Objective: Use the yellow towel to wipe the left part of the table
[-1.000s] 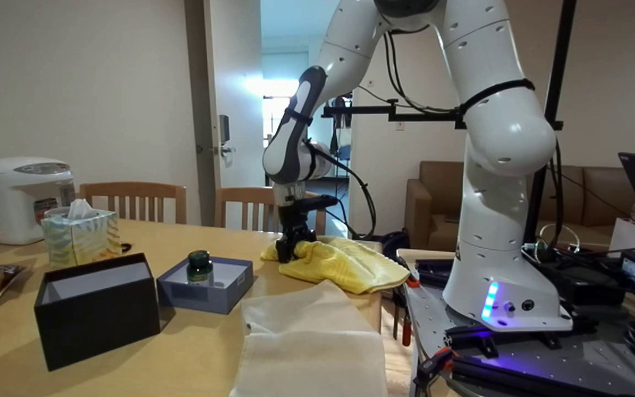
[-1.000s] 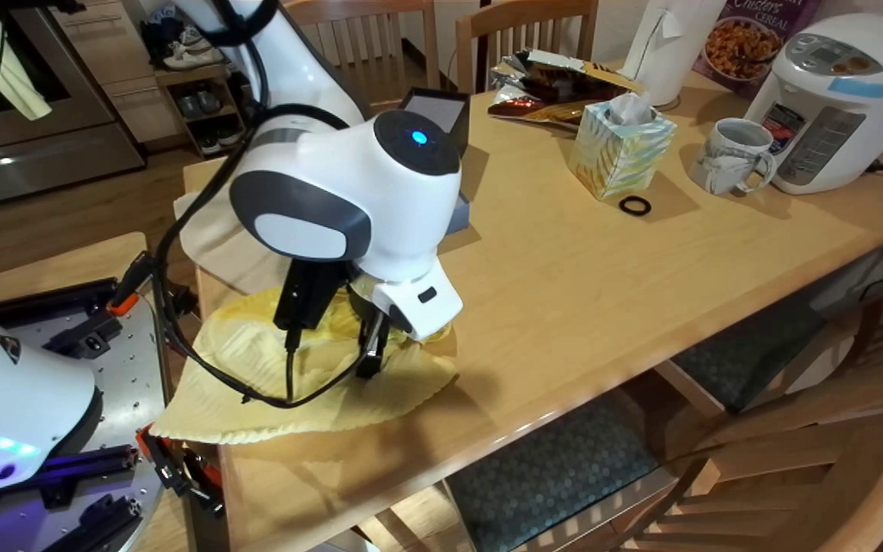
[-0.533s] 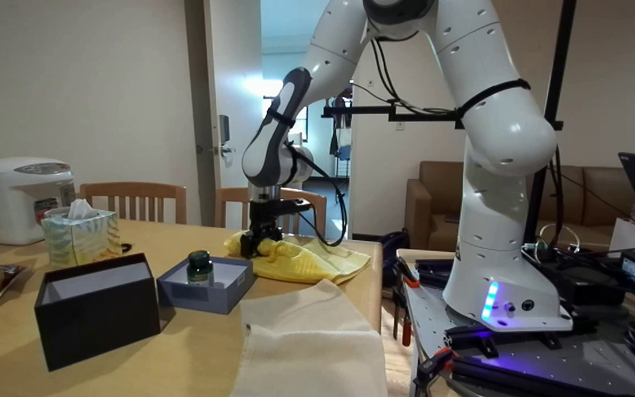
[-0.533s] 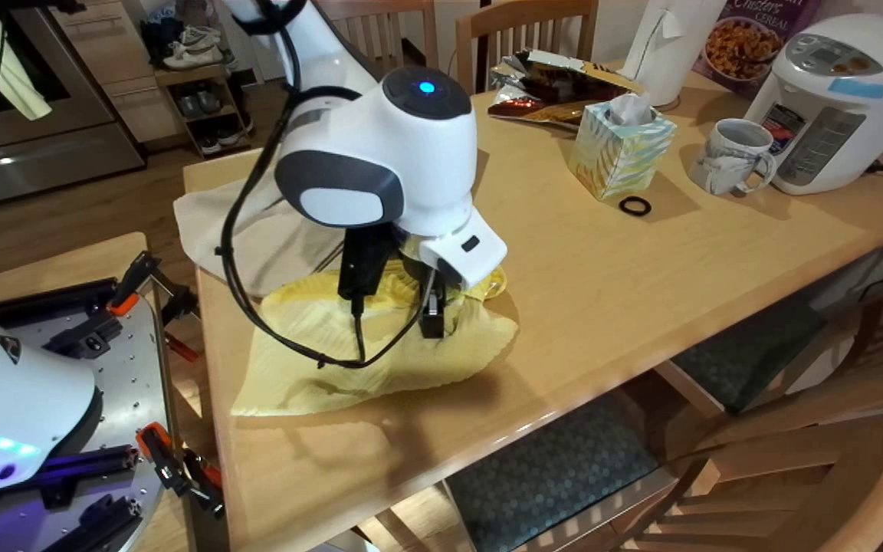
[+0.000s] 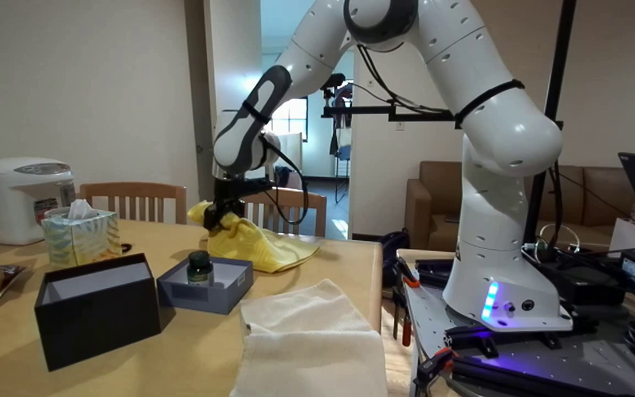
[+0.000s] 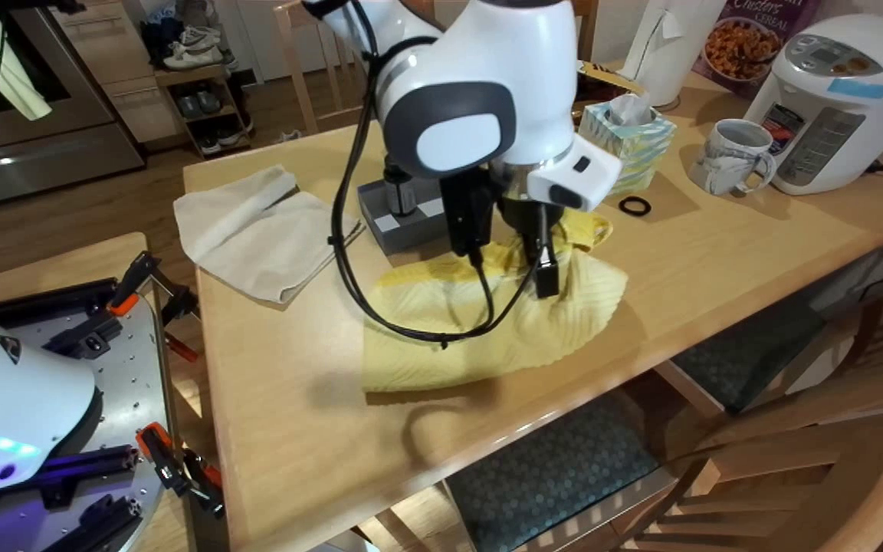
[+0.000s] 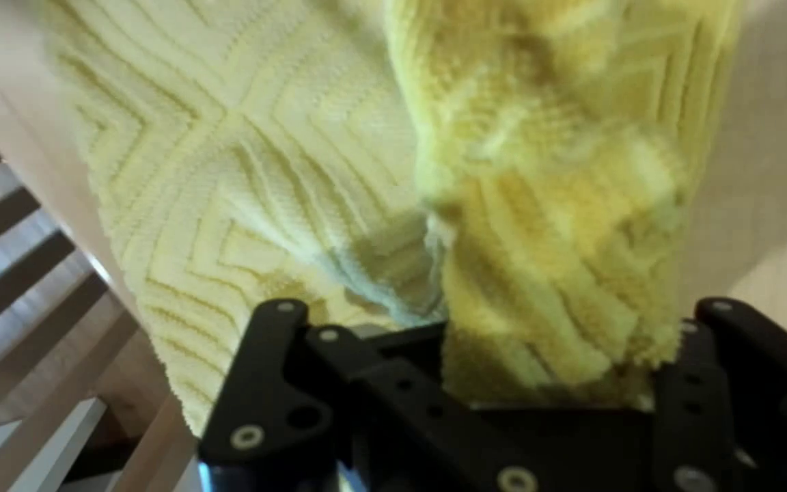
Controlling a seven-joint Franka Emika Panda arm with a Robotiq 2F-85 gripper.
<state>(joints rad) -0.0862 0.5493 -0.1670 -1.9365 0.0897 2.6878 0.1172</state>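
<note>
Holding the yellow towel (image 6: 533,333) clenched in my gripper (image 5: 221,216), I have it between the shallow box (image 5: 199,299) and the long edge of the table (image 6: 280,460) by the chairs (image 6: 549,475). Too little downward push could leave patches unwiped; swinging inward could topple the dark bottle (image 5: 200,269) standing in the box. The towel looks soft, chevron-ribbed, thickly bunched; the box, stiff and square-cornered.

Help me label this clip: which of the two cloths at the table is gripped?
The yellow towel, bunched in the gripper; the beige cloth lies on the table, apart from the gripper.
</note>
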